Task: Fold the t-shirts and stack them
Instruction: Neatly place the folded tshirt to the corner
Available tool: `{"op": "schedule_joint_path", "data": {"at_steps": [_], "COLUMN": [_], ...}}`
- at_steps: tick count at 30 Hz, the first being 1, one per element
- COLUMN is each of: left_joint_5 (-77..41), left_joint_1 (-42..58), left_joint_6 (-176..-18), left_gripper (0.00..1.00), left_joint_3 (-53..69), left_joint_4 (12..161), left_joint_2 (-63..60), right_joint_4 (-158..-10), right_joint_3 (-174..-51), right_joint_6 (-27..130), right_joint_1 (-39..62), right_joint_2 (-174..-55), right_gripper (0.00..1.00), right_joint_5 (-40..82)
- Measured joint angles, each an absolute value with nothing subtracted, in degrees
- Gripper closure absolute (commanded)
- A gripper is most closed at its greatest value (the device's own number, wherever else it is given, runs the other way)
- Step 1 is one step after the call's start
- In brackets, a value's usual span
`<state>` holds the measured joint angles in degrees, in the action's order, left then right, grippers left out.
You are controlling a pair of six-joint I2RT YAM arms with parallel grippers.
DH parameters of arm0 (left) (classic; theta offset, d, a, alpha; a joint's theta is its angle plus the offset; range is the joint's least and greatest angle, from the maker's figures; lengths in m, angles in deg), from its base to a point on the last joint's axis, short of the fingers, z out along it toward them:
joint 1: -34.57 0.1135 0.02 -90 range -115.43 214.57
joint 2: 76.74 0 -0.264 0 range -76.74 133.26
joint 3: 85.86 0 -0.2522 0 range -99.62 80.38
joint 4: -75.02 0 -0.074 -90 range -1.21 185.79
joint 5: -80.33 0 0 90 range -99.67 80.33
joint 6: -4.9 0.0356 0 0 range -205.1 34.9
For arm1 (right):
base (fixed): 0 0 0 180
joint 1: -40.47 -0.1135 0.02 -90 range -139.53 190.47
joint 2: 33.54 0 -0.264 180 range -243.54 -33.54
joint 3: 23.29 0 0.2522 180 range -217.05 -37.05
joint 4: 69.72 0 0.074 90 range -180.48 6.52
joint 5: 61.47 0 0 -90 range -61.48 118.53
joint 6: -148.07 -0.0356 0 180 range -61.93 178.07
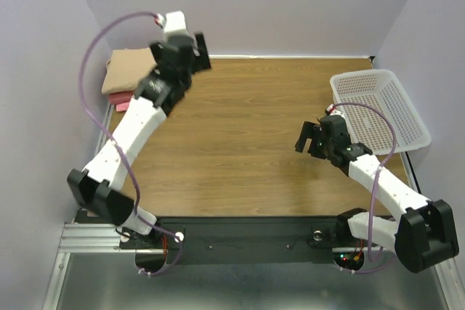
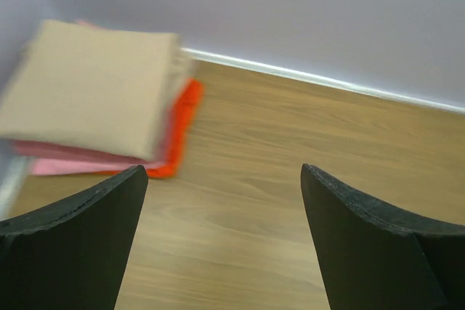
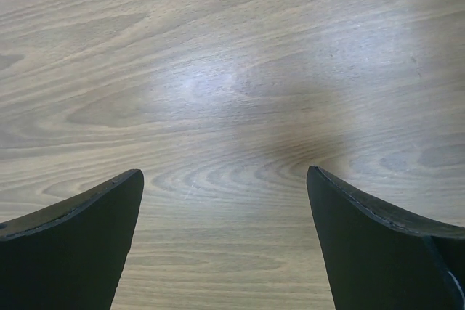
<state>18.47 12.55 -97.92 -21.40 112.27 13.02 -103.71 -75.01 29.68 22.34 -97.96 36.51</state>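
The folded t-shirts lie stacked in the back left corner of the table. A tan shirt [image 1: 131,69] [image 2: 94,96] is on top, with pink layers [image 2: 65,161] under it and an orange-red shirt [image 2: 183,117] at the bottom. My left gripper [image 1: 190,54] [image 2: 224,179] hovers just right of the stack, open and empty, and is blurred in the top view. My right gripper [image 1: 309,139] [image 3: 225,179] is open over bare wood at the right, with nothing between its fingers.
A white mesh basket [image 1: 381,107] sits at the right edge of the wooden table [image 1: 247,143], just behind my right arm. Lilac walls close in the back and both sides. A white strip [image 2: 327,81] runs along the foot of the back wall.
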Motion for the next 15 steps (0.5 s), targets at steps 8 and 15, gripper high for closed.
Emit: {"op": "schedule_joint_path", "data": {"at_steps": [8, 15], "left_joint_5": [17.7, 19.52], "left_joint_1": [-6.58, -6.73], "left_joint_6": [-115.07, -123.77], "left_gripper": [0.02, 0.01], "left_joint_3": [21.42, 33.94], "left_joint_4": [104.25, 105.74], "left_joint_2": [-8.69, -17.3], "right_joint_4": [-101.5, -99.25], "right_joint_3": [-71.92, -69.48], "right_joint_6": [28.22, 27.83], "right_joint_1": [22.34, 22.34], "right_joint_2": [-91.78, -87.12], "right_gripper": [0.0, 0.0], "right_joint_5": [37.85, 38.44]}}
